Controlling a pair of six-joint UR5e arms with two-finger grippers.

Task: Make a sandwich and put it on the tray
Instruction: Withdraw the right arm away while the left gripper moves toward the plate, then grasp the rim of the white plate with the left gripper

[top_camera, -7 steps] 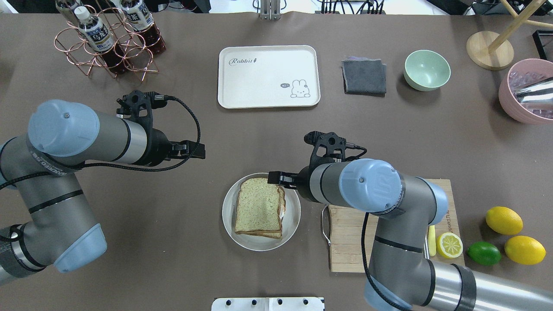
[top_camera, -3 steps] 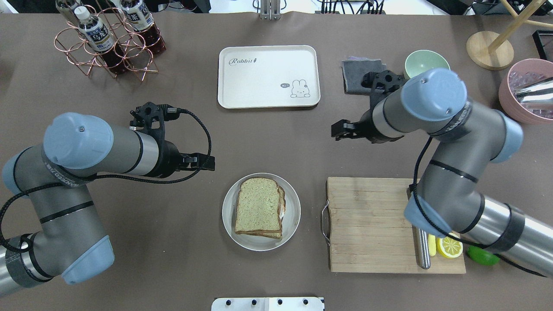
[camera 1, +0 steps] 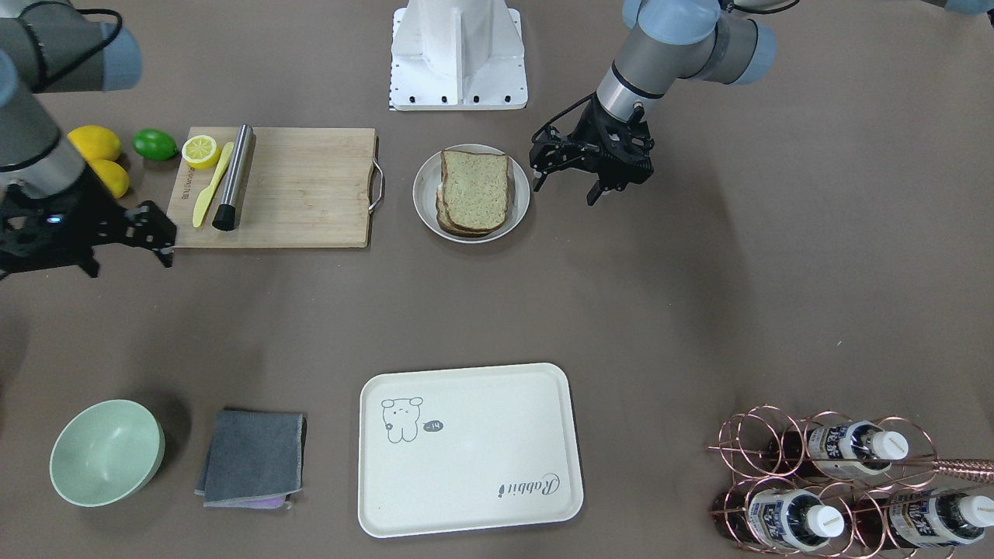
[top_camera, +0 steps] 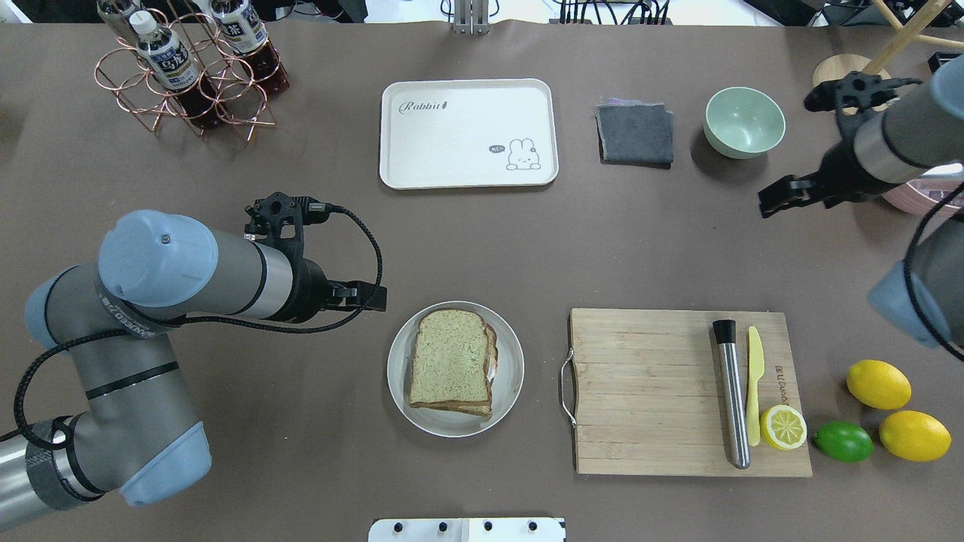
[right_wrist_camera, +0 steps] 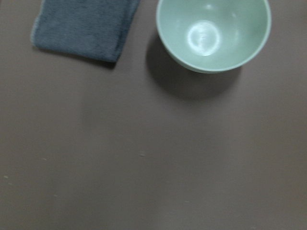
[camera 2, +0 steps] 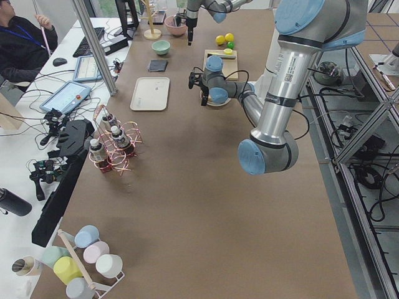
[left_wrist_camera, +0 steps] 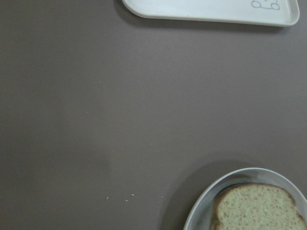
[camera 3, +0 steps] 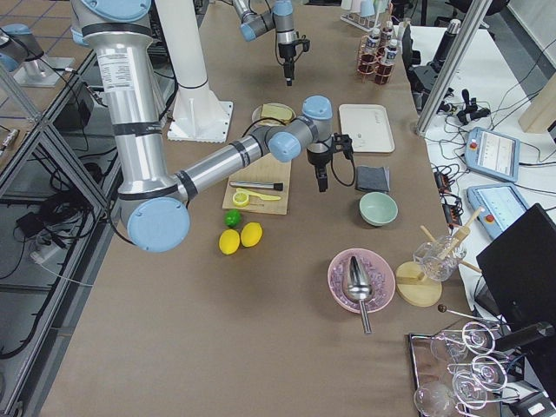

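sandwich (top_camera: pixel 450 360): assembled, on the round plate (top_camera: pixel 397 376), slightly longer front-to-back.
tray (top_camera: pixel 467 147): well beyond the plate, further up the table.
left fingers (top_camera: pixel 373 296): spread wide, empty, just beside the plate's left rim (nearer arm).
right fingers (top_camera: pixel 776 197): spread, empty, well apart.

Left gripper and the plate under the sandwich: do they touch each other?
Apart. The overhead view shows bare brown table between the left gripper and the rim of the plate; the gripper is beside the plate, not over the sandwich.
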